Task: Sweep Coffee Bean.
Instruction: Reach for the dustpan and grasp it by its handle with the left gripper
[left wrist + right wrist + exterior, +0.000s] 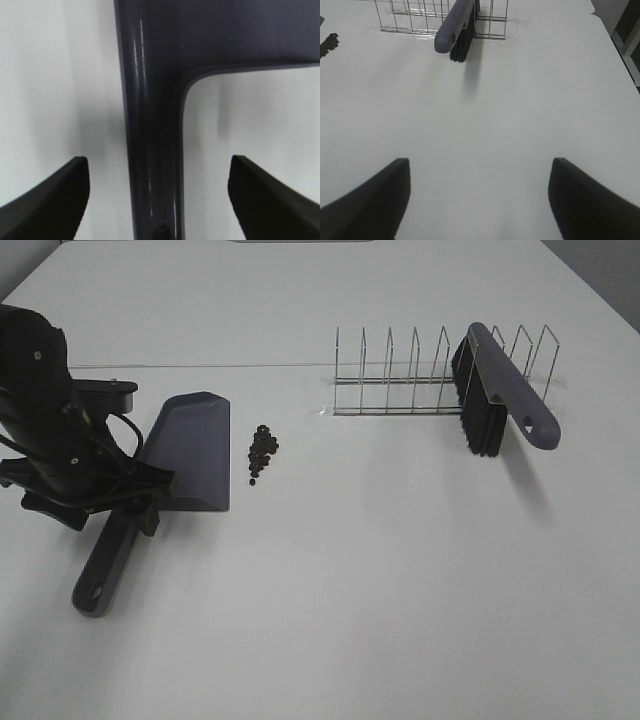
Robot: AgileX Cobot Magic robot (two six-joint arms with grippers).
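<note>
The coffee beans point(262, 452) point(329, 42) lie in a small dark cluster on the white table, just right of the grey dustpan point(190, 450). The dustpan lies flat, its long handle point(108, 562) point(150, 125) pointing toward the front. My left gripper point(143, 502) point(155, 200) is open and straddles that handle where it meets the pan, one finger on each side and apart from it. A grey brush point(500, 395) point(456, 22) with black bristles leans in a wire rack. My right gripper point(477, 200) is open over bare table, well short of the brush, and is out of the exterior view.
The wire rack point(400, 375) point(415, 17) stands at the back right with the brush in one of its slots. A seam in the tabletop point(250, 365) runs across behind the dustpan. The table's right edge point(615, 45) shows in the right wrist view.
</note>
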